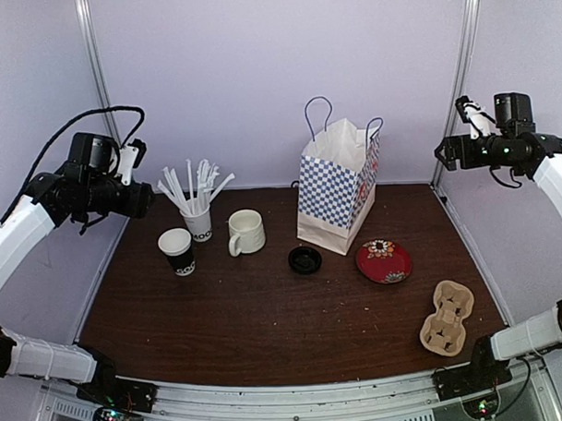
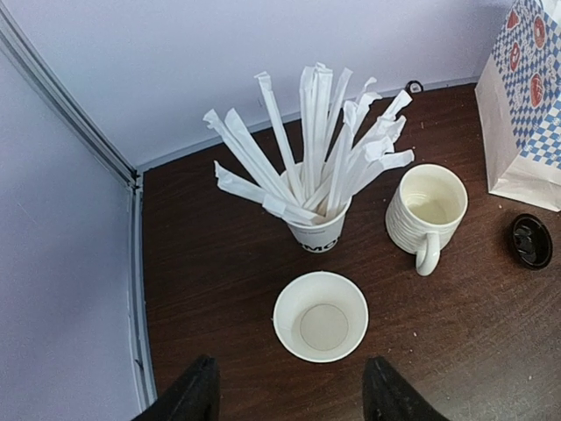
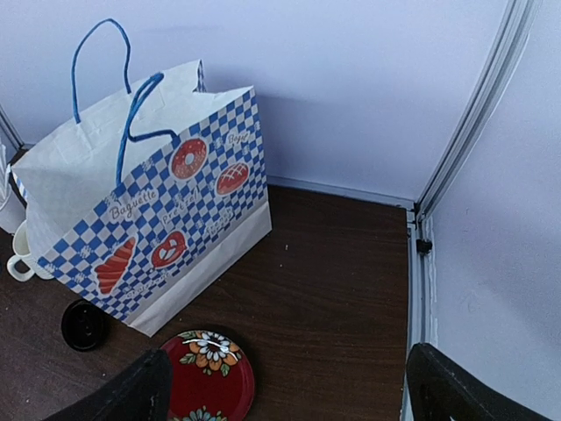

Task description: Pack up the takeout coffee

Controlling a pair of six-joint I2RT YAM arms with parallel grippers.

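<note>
Bright, even, diffuse overhead light. Soft short shadows beside bag (image 1: 340, 185) on dark bench (image 1: 267, 331). White walls (image 1: 258, 82) slightly lilac-tinted. Views sharp; left tool (image 2: 291, 368) fingers (image 2: 197, 395) dark, slightly soft at frame bottom.

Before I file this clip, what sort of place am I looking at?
Probably a walled robot test cell dressed as a café takeout counter: plain lilac walls enclose a brown table, which holds an open paper cup, a checkered bakery bag and a cardboard cup carrier.
</note>
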